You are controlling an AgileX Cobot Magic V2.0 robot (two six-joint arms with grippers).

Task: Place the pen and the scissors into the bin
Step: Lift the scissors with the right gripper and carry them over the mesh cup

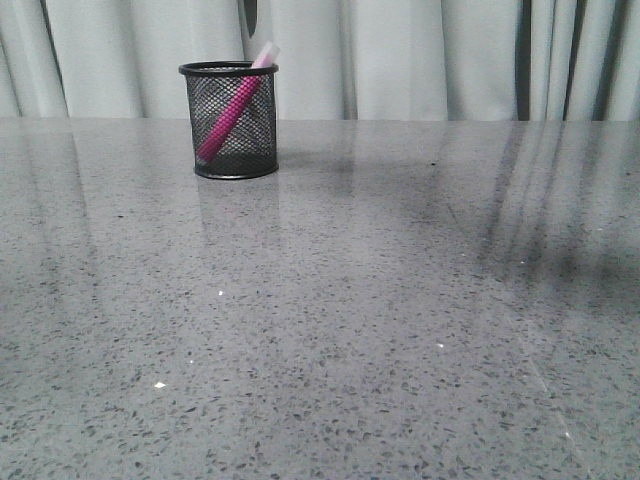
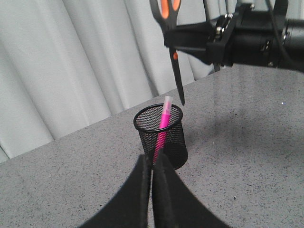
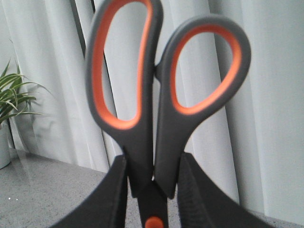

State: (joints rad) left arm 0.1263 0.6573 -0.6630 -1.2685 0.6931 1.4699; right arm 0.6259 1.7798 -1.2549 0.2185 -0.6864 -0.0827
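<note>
Pen (image 1: 228, 118) leaning in bin (image 1: 229, 150), right gripper (image 3: 152, 190) clamping scissors (image 3: 161, 95) point-down above bin, left gripper (image 2: 153, 190) closed, empty.

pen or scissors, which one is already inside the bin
The pen: it leans inside the bin, cap above the rim. The scissors hang above it, blades down, clamped in the right gripper jaws.
</note>
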